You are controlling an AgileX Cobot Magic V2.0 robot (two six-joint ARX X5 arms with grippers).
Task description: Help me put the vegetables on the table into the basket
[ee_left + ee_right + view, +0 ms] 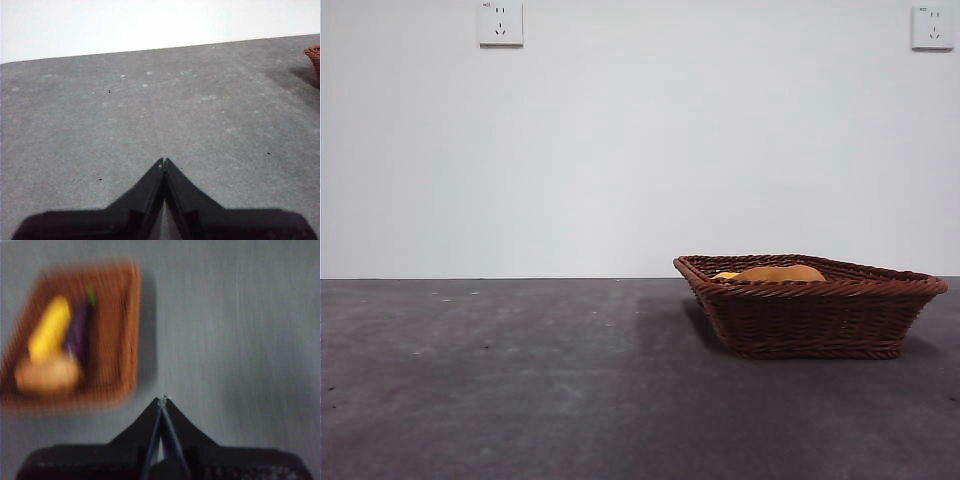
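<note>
Potato (47, 376), yellow veg (48, 336) & eggplant (79, 333) all in basket (810, 318) at table's (500, 380) 3 o'clock, blurred from above, rim hiding most; both grippers (163, 161) (162, 398) clenched, empty.

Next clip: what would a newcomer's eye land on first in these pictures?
The dark brown wicker basket on the grey table, with the orange-brown potato just showing over its rim. The blurred right wrist view shows all three vegetables inside it: potato, a yellow vegetable and the purple eggplant. Both tools, left and right, are shut and holding nothing.
</note>
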